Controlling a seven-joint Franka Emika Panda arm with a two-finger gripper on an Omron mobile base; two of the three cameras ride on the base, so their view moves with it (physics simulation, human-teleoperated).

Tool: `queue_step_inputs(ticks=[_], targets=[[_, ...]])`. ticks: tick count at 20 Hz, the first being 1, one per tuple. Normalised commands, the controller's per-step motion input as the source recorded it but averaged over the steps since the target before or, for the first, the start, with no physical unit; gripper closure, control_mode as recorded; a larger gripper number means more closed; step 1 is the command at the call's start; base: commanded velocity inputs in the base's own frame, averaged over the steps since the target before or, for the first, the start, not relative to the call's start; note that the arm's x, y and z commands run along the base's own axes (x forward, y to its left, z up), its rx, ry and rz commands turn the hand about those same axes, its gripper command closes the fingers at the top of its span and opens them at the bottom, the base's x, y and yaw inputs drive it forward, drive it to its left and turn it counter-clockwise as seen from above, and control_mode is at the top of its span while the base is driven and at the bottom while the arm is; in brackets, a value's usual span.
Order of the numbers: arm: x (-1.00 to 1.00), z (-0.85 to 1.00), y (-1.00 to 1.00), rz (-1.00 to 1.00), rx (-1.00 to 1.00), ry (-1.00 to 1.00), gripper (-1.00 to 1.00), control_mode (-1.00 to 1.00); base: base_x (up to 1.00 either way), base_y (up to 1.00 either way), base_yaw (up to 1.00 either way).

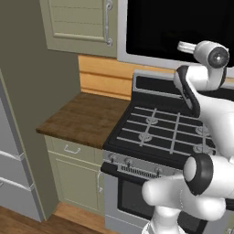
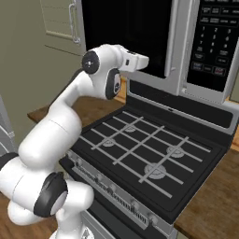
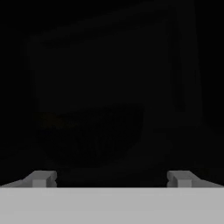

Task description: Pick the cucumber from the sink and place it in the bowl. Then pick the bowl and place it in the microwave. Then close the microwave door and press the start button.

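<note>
Currently we note the pincer with its jaws spread wide and nothing between them — the two finger tips stand far apart at the bottom of the hand view. Directly ahead of the pincer, close up, is the black glass of the microwave door; in the hand view we see little but darkness, with a faint rounded outline just beyond the tips that we cannot identify. To the pincer's right in the right base view stand the door's vertical silver bar and the microwave keypad panel. Below the pincer lies the range with its burner grates — well apart from it. Off to its left, lower down, sits a wooden counter.
</note>
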Motion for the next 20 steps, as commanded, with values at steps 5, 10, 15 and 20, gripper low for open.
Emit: queue_step_inputs(ticks=[5, 10, 15, 20], targets=[[0.51, 0.00, -0.51, 0.12, 0.17, -0.02, -1.00, -1.00, 0.00, 0.00, 0.00], [0.63, 0.00, -0.45, 0.11, 0.14, 0.00, -1.00, -1.00, 0.00, 0.00, 0.00], [0.42, 0.00, -0.13, 0.05, 0.05, 0.00, -1.00, -1.00, 0.00, 0.00, 0.00], [-0.90, 0.19, 0.12, 0.00, -0.01, -0.16, -1.00, -1.00, 0.00, 0.00, 0.00]])
